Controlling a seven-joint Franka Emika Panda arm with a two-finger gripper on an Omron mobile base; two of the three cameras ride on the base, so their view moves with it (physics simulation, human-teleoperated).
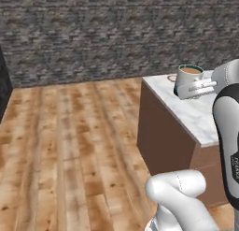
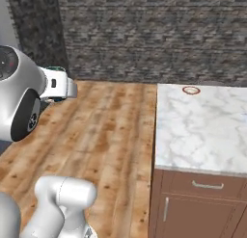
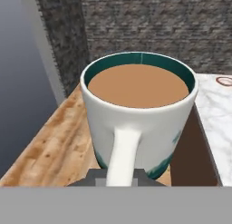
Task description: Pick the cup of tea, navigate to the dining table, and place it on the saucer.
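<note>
One relation matters: the small round saucer with the red-orange rim [image 2: 191, 90] lies forward and to the right of the gripper [image 3: 118, 178], near the far left corner of the white-grey marble-topped dining table [image 2: 202, 131]. The pale grey-white mug with teal rim, full of light brown tea [image 3: 138, 114], is up in the air, upright, over wood floor just off the table's left edge, handle pointing back at the hand. Jaws look clamped on the handle; contact is mostly hidden, so that's a judgement. Next move probably needs travel rightward and forward over the marble, then straight down.
</note>
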